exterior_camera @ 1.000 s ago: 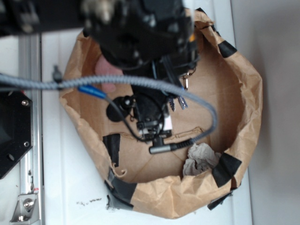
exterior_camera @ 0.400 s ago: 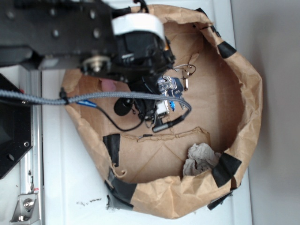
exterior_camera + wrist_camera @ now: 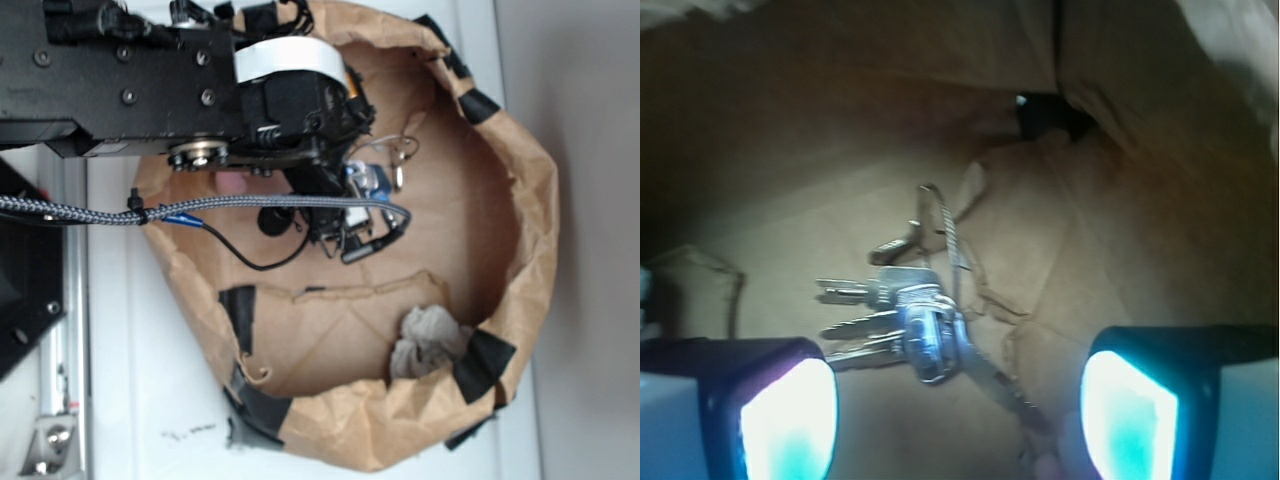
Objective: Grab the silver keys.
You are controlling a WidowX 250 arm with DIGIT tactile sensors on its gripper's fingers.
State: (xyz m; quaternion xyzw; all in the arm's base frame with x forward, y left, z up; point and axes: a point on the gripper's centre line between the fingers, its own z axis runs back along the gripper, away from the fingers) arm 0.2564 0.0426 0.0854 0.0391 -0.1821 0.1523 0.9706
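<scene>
I've got the brown paper bag (image 3: pixel 520 250) lying open on the white table (image 3: pixel 150 400), arm reaching inside. My end effector (image 3: pixel 958 405) is spread wide, gripping nothing. The silver keys (image 3: pixel 902 318) lie on the bag floor between its pads, crumpled paper wad (image 3: pixel 425 340) well apart.

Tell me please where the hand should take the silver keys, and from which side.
Probably best at the thick bunch where the silver keys stack near the ring, from straight above. They lie flat on the paper bag floor, between the open fingers of the hand, while the thin wire loop would slip out.
</scene>
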